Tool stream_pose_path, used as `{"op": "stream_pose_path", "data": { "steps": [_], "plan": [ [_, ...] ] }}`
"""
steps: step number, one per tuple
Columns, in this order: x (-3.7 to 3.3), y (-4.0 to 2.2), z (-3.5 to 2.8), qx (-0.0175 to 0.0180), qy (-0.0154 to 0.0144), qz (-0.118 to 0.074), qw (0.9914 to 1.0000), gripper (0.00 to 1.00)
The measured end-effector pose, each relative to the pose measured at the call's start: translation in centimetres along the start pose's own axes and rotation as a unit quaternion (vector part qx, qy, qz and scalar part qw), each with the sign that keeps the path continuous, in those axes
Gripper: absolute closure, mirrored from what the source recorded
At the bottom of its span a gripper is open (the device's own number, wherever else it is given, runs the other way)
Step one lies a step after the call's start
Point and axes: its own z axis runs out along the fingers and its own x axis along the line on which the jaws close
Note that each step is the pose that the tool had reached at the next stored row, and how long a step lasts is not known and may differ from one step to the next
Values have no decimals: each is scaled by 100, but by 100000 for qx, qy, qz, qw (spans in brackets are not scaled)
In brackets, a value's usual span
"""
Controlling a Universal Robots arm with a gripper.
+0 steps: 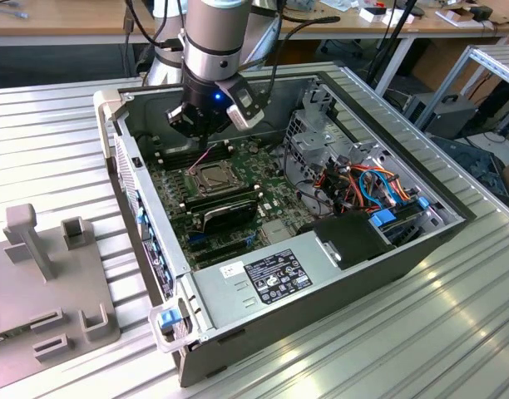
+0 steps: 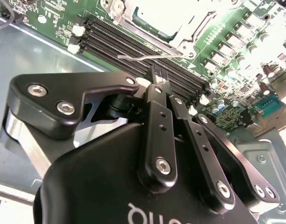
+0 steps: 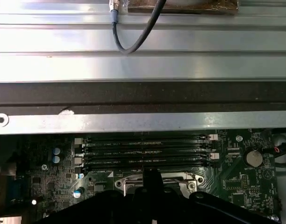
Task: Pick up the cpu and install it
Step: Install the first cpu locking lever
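Pincer fingers together, nothing held; hovers over memory slots beside socket.

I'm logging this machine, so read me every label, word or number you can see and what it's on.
Nothing reads clearly.
Black label on the power supply: too small.
White sticker beside it: too small.
Print on the motherboard: blurred.
Lettering on the tool: cut off.
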Motion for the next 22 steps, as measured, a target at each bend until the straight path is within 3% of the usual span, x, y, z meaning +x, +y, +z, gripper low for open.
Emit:
{"op": "stream_pose_path", "data": {
  "steps": [1,6,22],
  "plan": [
    [4,-7,69,-260,11,21,100000,89],
    [-40,4,84,-272,11,36,100000,89],
    [-73,20,126,-272,15,28,100000,89]
  ]
}}
